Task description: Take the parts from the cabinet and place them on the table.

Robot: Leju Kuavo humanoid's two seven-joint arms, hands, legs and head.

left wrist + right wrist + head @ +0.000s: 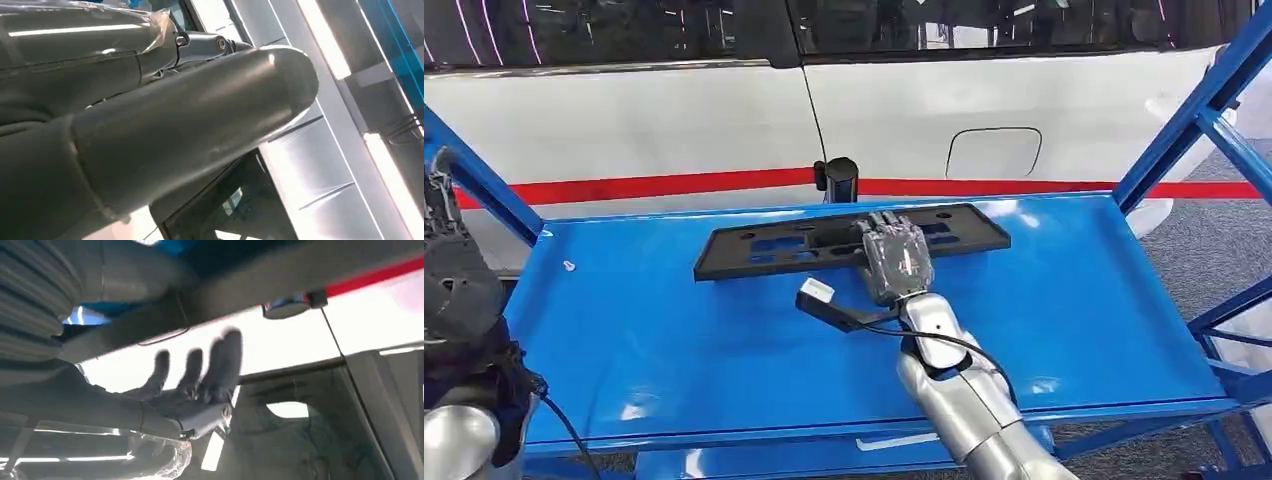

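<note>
We see the right hand (896, 258) just above the black part (774, 245) lying on the blue desk (1074, 310) — fingers (220, 360) spread, gripping nothing; the left hand (454, 270) beside the desk — fingers unreadable.

The right hand (896, 258) is over the black part (774, 245), hiding its middle and whether the fingers grip it. The left hand (452, 262) is cut off at the frame's edge, its fingers' lie unclear. In the right wrist view the fingers (220, 362) are blurred.
</note>
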